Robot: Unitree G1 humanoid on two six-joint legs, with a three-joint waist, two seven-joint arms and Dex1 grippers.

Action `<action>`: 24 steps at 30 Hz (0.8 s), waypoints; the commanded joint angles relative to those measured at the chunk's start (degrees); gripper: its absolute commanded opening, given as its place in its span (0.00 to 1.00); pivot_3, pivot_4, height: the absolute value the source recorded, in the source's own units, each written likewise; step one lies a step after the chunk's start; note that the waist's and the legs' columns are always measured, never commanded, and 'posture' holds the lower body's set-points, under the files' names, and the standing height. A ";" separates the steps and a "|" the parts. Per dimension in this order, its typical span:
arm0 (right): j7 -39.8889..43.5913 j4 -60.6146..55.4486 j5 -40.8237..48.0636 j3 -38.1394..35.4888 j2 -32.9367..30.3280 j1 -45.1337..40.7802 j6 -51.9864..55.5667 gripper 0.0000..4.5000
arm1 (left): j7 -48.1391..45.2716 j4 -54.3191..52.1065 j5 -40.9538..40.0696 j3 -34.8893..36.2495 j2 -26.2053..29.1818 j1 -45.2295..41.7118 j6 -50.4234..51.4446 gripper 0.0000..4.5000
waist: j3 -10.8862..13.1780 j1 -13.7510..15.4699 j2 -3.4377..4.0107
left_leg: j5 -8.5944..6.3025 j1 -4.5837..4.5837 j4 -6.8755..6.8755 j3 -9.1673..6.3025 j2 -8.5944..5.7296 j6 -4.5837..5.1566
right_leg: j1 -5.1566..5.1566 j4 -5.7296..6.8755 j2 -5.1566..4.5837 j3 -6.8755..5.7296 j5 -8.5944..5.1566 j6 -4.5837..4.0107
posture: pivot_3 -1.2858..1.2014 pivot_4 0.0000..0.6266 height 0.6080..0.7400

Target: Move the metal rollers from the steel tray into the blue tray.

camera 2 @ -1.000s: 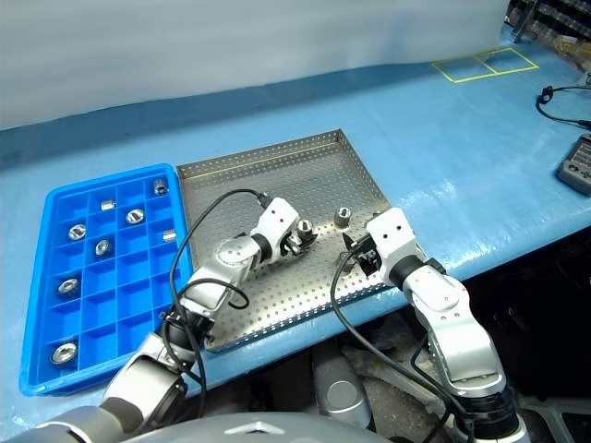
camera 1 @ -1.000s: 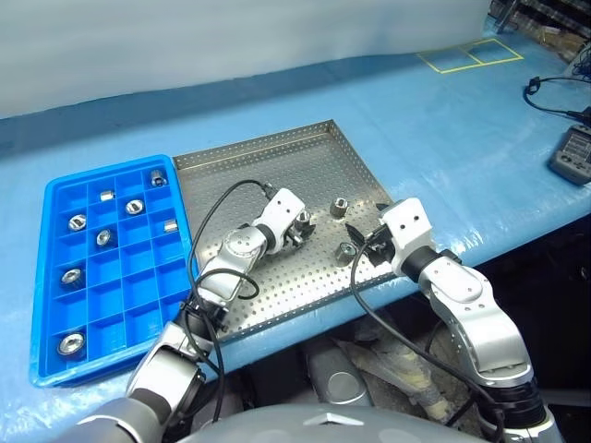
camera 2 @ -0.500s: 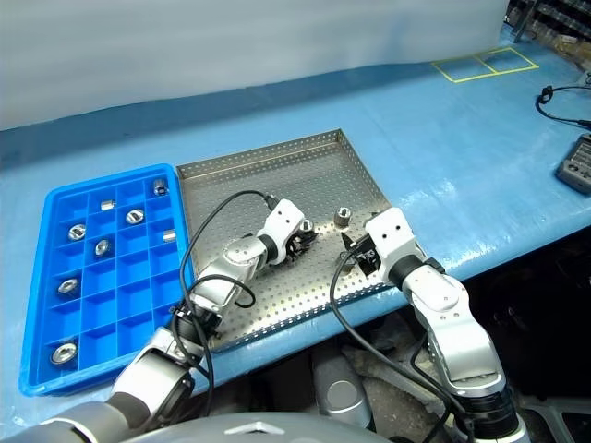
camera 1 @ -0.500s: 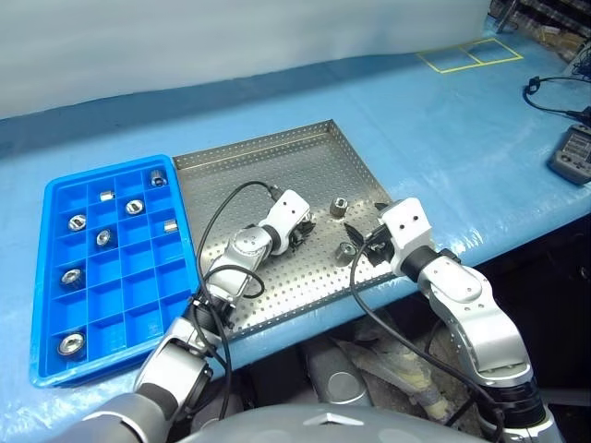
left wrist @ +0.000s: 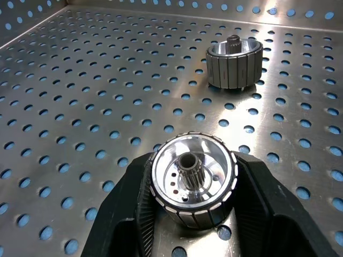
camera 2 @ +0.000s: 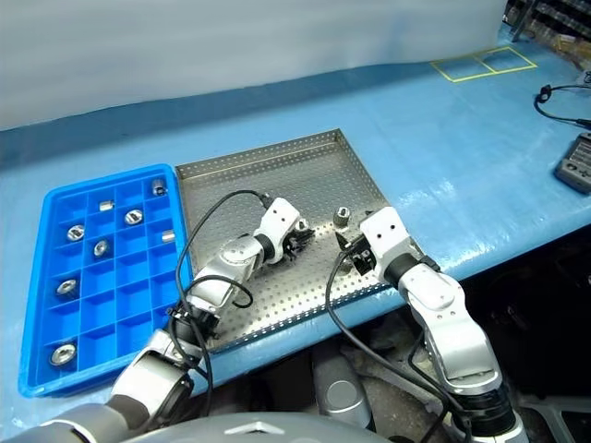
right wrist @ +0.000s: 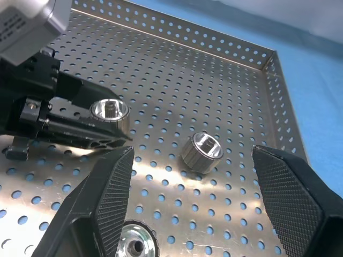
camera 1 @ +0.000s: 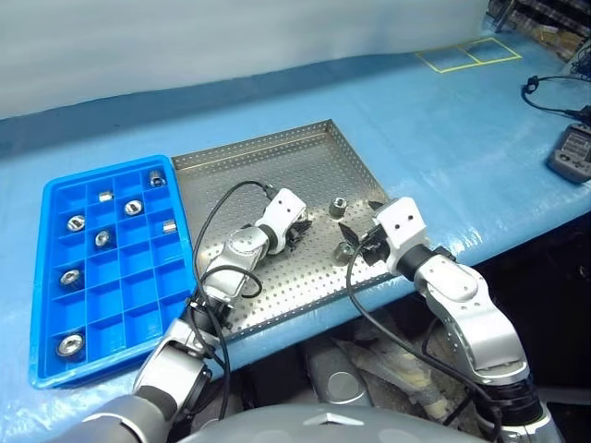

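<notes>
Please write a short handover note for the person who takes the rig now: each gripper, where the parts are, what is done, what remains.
Left gripper: shut on one roller on the steel tray, not yet lifted.
Right gripper: open, empty, above two loose rollers, one between its fingers, one nearer.
Done: eight rollers already in the blue tray.
Left: carry the gripped roller over, then the other two.

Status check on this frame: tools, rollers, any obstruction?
Left tool shut on a roller in the steel tray. Right tool open, empty, over two loose rollers. Eight in the blue tray. Path clear.
</notes>
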 commanded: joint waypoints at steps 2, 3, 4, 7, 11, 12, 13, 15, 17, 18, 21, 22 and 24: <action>1.32 -0.02 0.44 1.22 0.40 -1.24 -2.16 0.82 | 0.81 -16.43 -3.75 8.34 3.87 3.09 4.78 0.40 | 0.01 0.09 0.02 | 0.00 -0.01 0.00 0.00 0.00 0.00 | -0.02 0.01 -0.01 0.02 0.01 0.00 | 0.39 0.24 1.00; 1.62 0.34 0.46 1.59 0.46 -1.48 -2.37 0.82 | 0.82 -19.89 -4.36 10.36 5.48 4.34 6.61 0.40 | 0.02 0.08 0.03 | 0.00 -0.01 0.00 0.01 0.02 0.00 | -0.02 0.02 -0.02 0.03 0.01 0.00 | 0.39 0.24 1.00; 1.84 0.59 0.46 1.83 0.48 -1.64 -2.53 0.82 | 0.87 -22.20 -4.81 11.56 6.55 5.16 8.04 0.40 | 0.01 0.19 0.04 | 0.00 0.00 0.00 0.00 0.03 -0.01 | -0.04 0.03 -0.01 0.03 0.01 0.00 | 0.39 0.24 1.00; 2.65 1.68 0.59 2.69 0.76 -2.47 -3.07 0.82 | 0.96 -30.89 -5.26 16.96 11.97 9.74 12.91 0.40 | 0.02 0.76 0.06 | 0.01 0.02 0.00 0.00 0.04 -0.02 | -0.04 0.07 -0.02 0.00 0.01 -0.01 | 0.41 0.24 1.00; 4.26 3.55 0.69 4.01 1.02 -4.09 -3.78 0.82 | 2.42 -40.67 -4.04 24.30 18.87 17.04 19.40 0.40 | 0.03 2.39 0.05 | 0.00 0.01 -0.01 -0.01 0.04 -0.03 | -0.07 0.07 -0.09 -0.02 0.01 -0.02 | 0.44 0.24 1.00; 4.69 4.03 0.77 4.32 1.10 -4.48 -3.93 0.82 | 2.79 -42.57 -3.97 26.14 19.98 18.72 20.72 0.40 | 0.03 3.17 0.05 | 0.00 0.00 -0.01 -0.03 0.02 -0.03 | -0.07 0.07 -0.29 -0.06 0.01 -0.02 | 0.44 0.24 1.00; 5.14 4.46 0.83 4.64 1.14 -4.86 -4.04 0.82 | 3.13 -44.29 -3.90 27.77 20.77 20.25 21.84 0.40 | 0.03 3.94 0.03 | 0.00 0.00 -0.01 -0.04 0.01 -0.03 | -0.07 0.07 -0.33 -0.10 0.01 -0.03 | 0.45 0.24 1.00; 6.22 5.47 0.94 5.31 1.11 -5.73 -4.40 0.82 | 3.51 -48.20 -3.84 31.35 22.05 23.71 24.28 0.40 | 0.03 5.54 0.04 | 0.00 0.00 -0.01 -0.07 -0.01 -0.04 | -0.06 0.06 -0.47 -0.20 0.00 -0.05 | 0.46 0.24 1.00; 7.21 6.27 1.08 5.63 1.00 -6.40 -4.89 0.82 | 3.88 -51.45 -3.66 33.89 22.81 26.60 26.41 0.40 | 0.03 7.35 0.04 | -0.01 0.00 -0.02 -0.08 -0.04 -0.04 | -0.08 0.06 -0.58 -0.31 -0.01 -0.09 | 0.47 0.24 1.00; 7.60 6.61 1.11 5.74 1.00 -6.70 -5.08 0.82 | 3.87 -52.99 -3.77 34.91 23.02 28.03 27.57 0.40 | 0.03 8.04 0.04 | -0.02 0.00 -0.03 -0.08 -0.04 -0.04 | -0.08 0.06 -0.65 -0.39 -0.02 -0.12 | 0.47 0.24 1.00; 8.61 7.64 1.09 6.21 1.10 -7.67 -5.42 0.82 | 3.77 -56.63 -4.16 36.49 23.13 31.80 30.33 0.40 | 0.03 10.90 0.04 | -0.03 -0.01 -0.04 -0.09 -0.05 -0.07 | -0.08 0.05 -0.74 -0.56 -0.05 -0.21 | 0.49 0.24 1.00; 8.78 7.94 1.02 6.39 1.16 -7.95 -5.50 0.82 | 3.76 -57.44 -4.34 36.64 23.00 32.72 30.86 0.40 | 0.03 11.68 0.03 | -0.03 -0.01 -0.04 -0.10 -0.06 -0.08 | -0.08 0.06 -0.76 -0.61 -0.07 -0.24 | 0.49 0.24 1.00; 9.01 8.41 0.90 6.70 1.40 -8.53 -5.61 0.82 | 3.88 -58.84 -4.80 36.94 22.07 34.67 31.45 0.40 | 0.02 13.13 0.03 | -0.02 0.00 -0.04 -0.11 -0.05 -0.11 | -0.07 0.06 -0.78 -0.67 -0.11 -0.33 | 0.49 0.24 1.00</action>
